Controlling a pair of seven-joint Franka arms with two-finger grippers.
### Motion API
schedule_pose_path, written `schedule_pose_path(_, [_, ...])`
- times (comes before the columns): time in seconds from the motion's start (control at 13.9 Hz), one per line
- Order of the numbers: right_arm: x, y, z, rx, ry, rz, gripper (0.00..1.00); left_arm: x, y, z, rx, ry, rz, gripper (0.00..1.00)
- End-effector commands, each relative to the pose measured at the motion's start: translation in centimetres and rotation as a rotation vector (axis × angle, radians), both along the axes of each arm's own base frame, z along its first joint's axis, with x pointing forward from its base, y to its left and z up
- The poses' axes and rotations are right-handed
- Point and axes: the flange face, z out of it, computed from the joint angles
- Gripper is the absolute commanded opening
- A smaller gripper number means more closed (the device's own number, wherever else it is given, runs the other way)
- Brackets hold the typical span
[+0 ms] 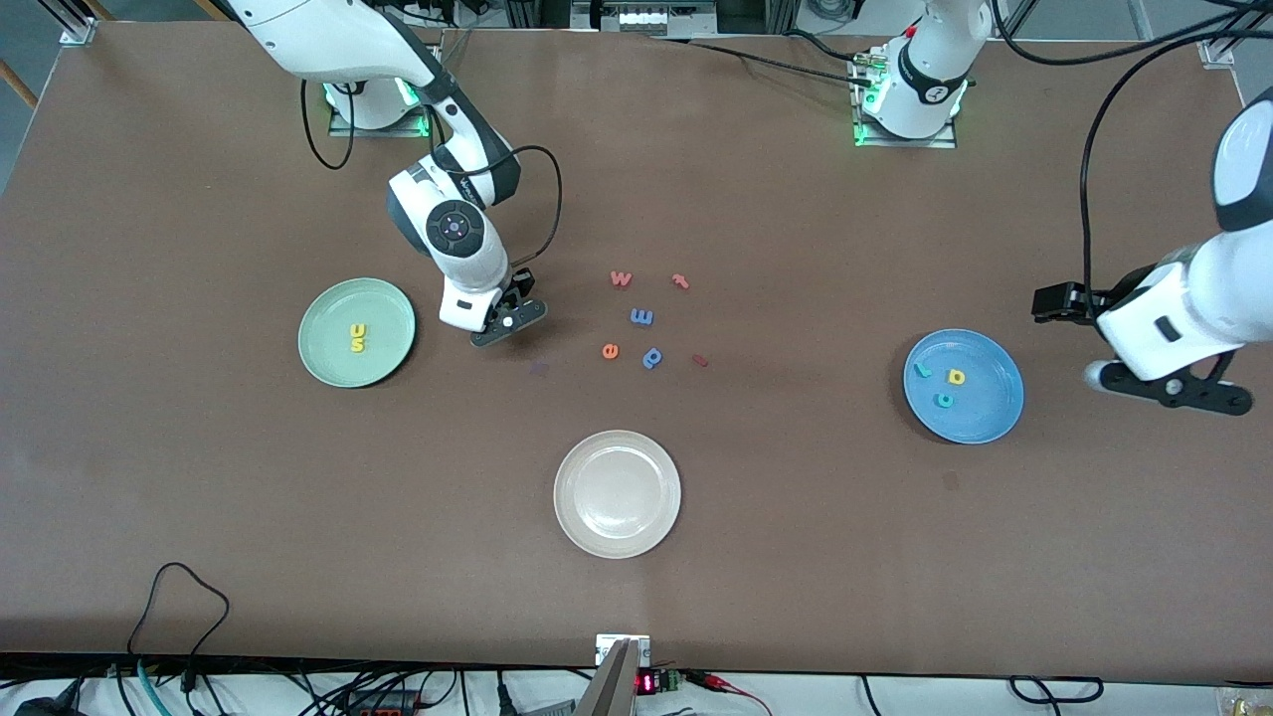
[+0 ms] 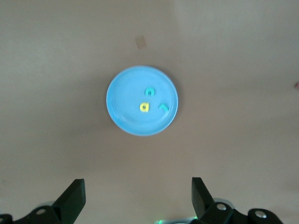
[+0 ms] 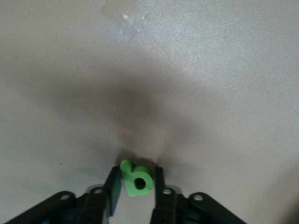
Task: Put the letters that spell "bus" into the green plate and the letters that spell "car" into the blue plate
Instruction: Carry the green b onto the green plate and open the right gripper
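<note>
Green plate (image 1: 323, 356) sits toward the right arm's end of the table, with the yellow u (image 1: 357, 330) and yellow s (image 1: 357, 345) lying in it, touching each other. Just beside it, toward the table's middle, the right gripper (image 1: 508, 324) is down at the tabletop; in the right wrist view its fingers (image 3: 113, 189) stand narrow on either side of the green b (image 3: 136, 179), touching or nearly touching it. Next, near the middle, loose letters lie scattered: a red w (image 1: 621, 278), a blue m (image 1: 641, 316), an orange e (image 1: 610, 350) and a blue p (image 1: 651, 357). A white plate (image 1: 617, 493) lies nearer the front camera than these. Blue plate (image 1: 985, 383) sits toward the left arm's end, holding the teal r (image 1: 922, 370), yellow a (image 1: 956, 376) and teal c (image 1: 944, 400), each apart from the others. The left gripper (image 1: 1174, 390) is moving high above the table, off to the side of that plate, jaws spread wide and holding nothing
</note>
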Motion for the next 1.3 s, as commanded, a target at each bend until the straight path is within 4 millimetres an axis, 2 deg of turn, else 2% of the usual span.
schedule_pose_path(0.0, [-0.2, -0.2, -0.3, 0.002, -0.013, 0.008, 0.25, -1.9, 2.5, 2.6, -0.030, -0.134, 0.098, 1.00])
schedule_pose_path(0.22, [-0.1, -0.2, -0.3, 0.003, -0.013, 0.007, 0.05, -4.8, 1.5, 3.2, -0.017, -0.180, 0.077, 1.00])
schedule_pose_path(0.29, [0.0, -0.4, -0.2, 0.004, -0.015, 0.002, 0.03, -5.8, 1.7, 2.9, -0.013, -0.187, 0.086, 1.00])
schedule_pose_path(0.36, [0.5, -0.7, 0.5, 0.006, -0.025, -0.015, 0.02, -6.6, 1.8, 2.2, -0.014, -0.217, 0.097, 1.00])
schedule_pose_path(0.43, [1.5, -1.4, 2.3, 0.014, -0.053, -0.035, 0.00, -7.7, 2.0, 1.7, -0.015, -0.237, 0.100, 1.00])
schedule_pose_path(0.5, [2.8, -3.1, 4.2, 0.018, -0.076, -0.053, 0.00, -9.1, 1.5, 1.4, -0.016, -0.253, 0.091, 1.00])
schedule_pose_path(0.65, [5.0, -8.7, 7.1, -0.017, -0.063, -0.129, 0.00, -9.1, 1.3, 1.3, -0.020, -0.254, 0.081, 1.00])
schedule_pose_path(0.86, [6.7, -15.7, 8.3, -0.048, -0.028, -0.234, 0.00, -8.9, 0.8, 1.0, -0.024, -0.246, 0.081, 1.00])
schedule_pose_path(1.01, [7.1, -19.3, 7.7, -0.053, -0.008, -0.280, 0.01, -9.0, 0.5, 1.6, -0.024, -0.237, 0.077, 1.00])
schedule_pose_path(1.15, [6.7, -20.8, 6.4, -0.060, 0.021, -0.304, 0.23, -8.8, 0.3, 2.0, -0.024, -0.232, 0.078, 1.00])
schedule_pose_path(1.22, [6.7, -21.1, 6.3, -0.060, 0.023, -0.310, 0.47, -8.8, 0.4, 2.0, -0.024, -0.234, 0.079, 1.00])
